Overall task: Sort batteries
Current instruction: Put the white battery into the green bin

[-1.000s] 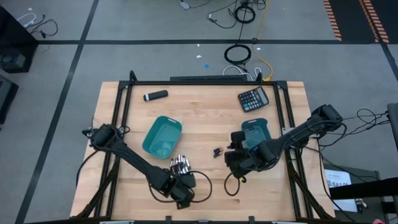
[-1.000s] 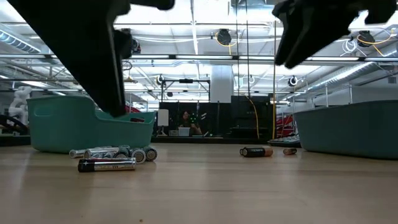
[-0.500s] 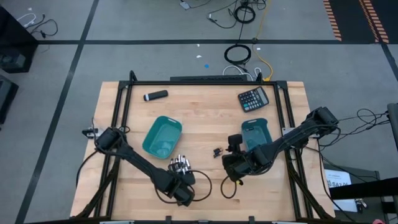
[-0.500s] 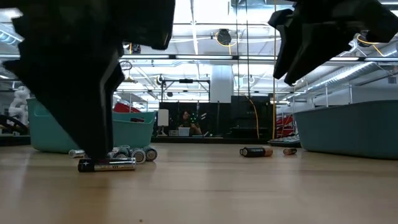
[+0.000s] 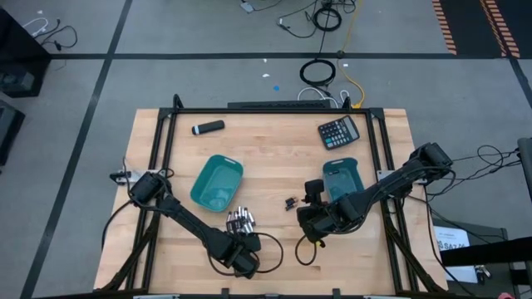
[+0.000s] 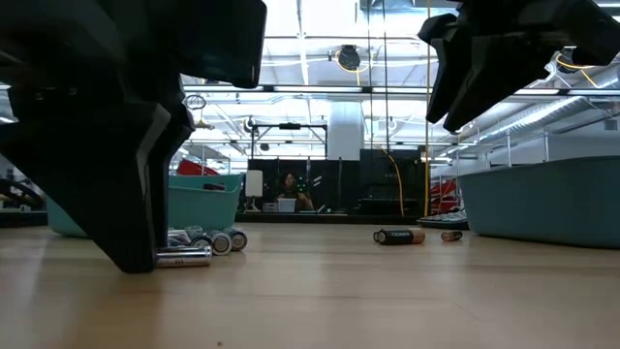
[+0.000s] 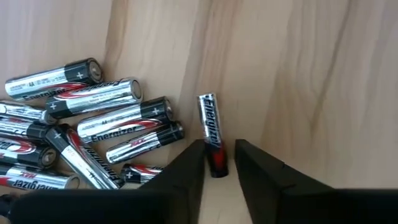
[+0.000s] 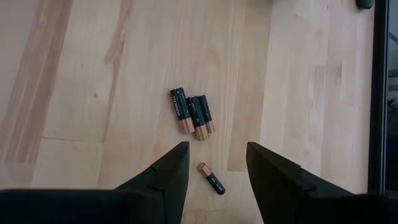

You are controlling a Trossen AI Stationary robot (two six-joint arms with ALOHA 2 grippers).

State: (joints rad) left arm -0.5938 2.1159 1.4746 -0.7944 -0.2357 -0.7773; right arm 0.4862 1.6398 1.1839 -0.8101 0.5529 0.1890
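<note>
A pile of silvery batteries (image 7: 81, 134) lies on the wooden table near its front, beside the left teal bin (image 5: 217, 182). One silvery battery (image 7: 211, 127) lies apart from the pile. My left gripper (image 7: 219, 163) is down at the table, open, with a finger on either side of that battery's dark-red end. Three dark copper-tipped batteries (image 8: 193, 113) lie side by side at mid-table, and a lone one (image 8: 212, 179) lies to their right. My right gripper (image 8: 217, 167) hovers open above them, clear of the table (image 6: 484, 68). My left gripper comes from above with its fingers (image 7: 193, 168) pointing down, either side of the lone battery's dark-red end (image 7: 215, 158). The battery lies flat on the table. A strip of wood shows between it and one finger. Whether the other finger touches it, I cannot tell.
A second teal bin (image 5: 341, 178) stands right of centre. A calculator (image 5: 339, 131) lies at the far right and a black marker-like cylinder (image 5: 208, 127) at the far left. Bare wood lies between the two groups of batteries.
My left gripper has sunk to the table, tipping steeper, and now stands over the lone silvery battery in front of the pile. The batteries have not moved.
</note>
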